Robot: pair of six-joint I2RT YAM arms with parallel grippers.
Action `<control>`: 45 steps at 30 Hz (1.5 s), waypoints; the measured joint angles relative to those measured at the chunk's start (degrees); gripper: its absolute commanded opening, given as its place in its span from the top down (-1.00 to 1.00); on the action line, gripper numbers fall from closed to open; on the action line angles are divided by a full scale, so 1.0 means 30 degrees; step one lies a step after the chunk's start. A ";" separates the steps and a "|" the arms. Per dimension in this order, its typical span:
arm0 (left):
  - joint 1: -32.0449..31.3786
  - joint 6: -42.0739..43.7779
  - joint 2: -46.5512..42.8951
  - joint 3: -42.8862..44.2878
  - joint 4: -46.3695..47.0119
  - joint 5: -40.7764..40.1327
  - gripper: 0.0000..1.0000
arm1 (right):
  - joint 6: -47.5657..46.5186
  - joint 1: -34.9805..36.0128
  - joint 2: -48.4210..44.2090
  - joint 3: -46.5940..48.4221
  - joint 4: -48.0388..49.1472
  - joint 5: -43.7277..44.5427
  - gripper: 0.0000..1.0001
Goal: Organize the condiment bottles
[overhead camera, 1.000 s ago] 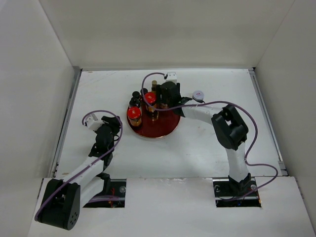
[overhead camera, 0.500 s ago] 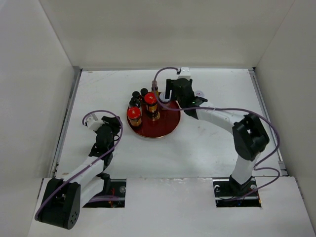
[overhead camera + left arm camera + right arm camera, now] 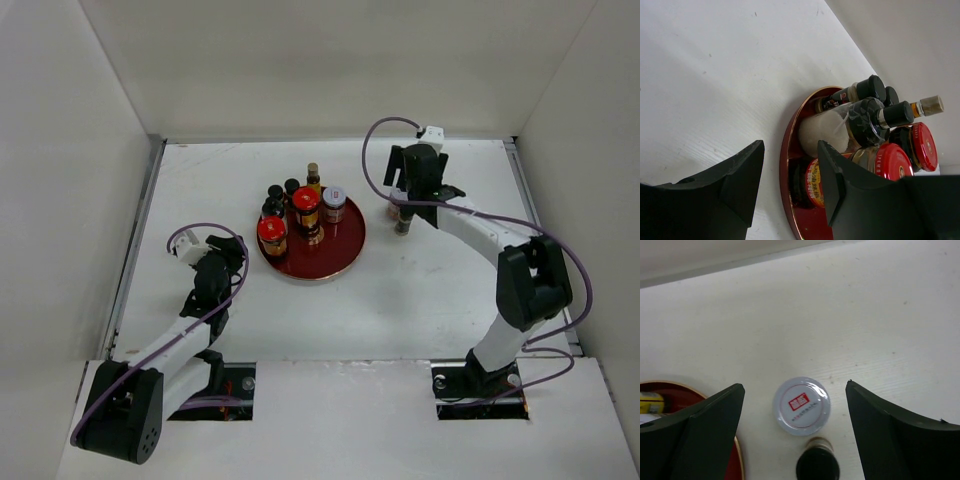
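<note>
This is a robotics lab test cell: a white desk (image 3: 420, 300) is boxed in by plain white panels (image 3: 330, 60) at nine, twelve and three o'clock. A left arm (image 3: 190, 320) and a right arm (image 3: 470, 228), both white-and-black robot arms, are bolted to the desk's six o'clock edge. Purple cables (image 3: 366, 158) loop off their wrists.

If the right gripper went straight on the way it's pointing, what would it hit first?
Probably the white-lidded jar, centred between the open jaws of the right gripper. The dark bottle beside it looks off that line, though depth is unclear.
</note>
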 measured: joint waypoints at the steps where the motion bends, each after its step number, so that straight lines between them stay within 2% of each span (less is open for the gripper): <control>1: 0.0000 0.0000 0.0029 0.0000 0.0000 0.0007 0.10 | -0.0051 -0.0248 0.0022 0.0007 -0.0379 -0.0015 -0.82; 13: -0.0029 0.0000 0.0189 0.0000 0.0007 0.0124 0.10 | -0.0270 -0.0612 0.2237 0.0685 -0.2426 -0.1413 -0.84; 18: -0.0036 0.0000 0.0277 0.0000 0.0015 0.0197 0.10 | -0.0240 -0.0648 0.2769 0.0918 -0.2514 -0.1763 -0.67; 21: -0.0029 0.0000 0.0284 0.0000 0.0022 0.0204 0.10 | -0.0211 -0.0656 0.2929 0.1056 -0.2514 -0.1836 -0.45; 24: -0.0036 0.0000 0.0291 0.0000 0.0022 0.0248 0.10 | -0.0138 -0.0772 0.2951 0.1086 -0.2506 -0.1880 -0.36; 26: -0.0029 -0.0007 0.0291 0.0000 0.0022 0.0248 0.10 | -0.0117 -0.0831 0.2980 0.1107 -0.2499 -0.1872 -0.24; 38: -0.0029 -0.0007 0.0306 0.0000 0.0029 0.0270 0.10 | -0.0233 -0.0911 0.2827 0.1158 -0.2157 -0.2011 -0.15; 45: -0.0029 -0.0007 0.0262 0.0000 0.0036 0.0277 0.10 | -0.0692 -0.0015 0.0947 0.1107 -0.1923 -0.1931 -0.15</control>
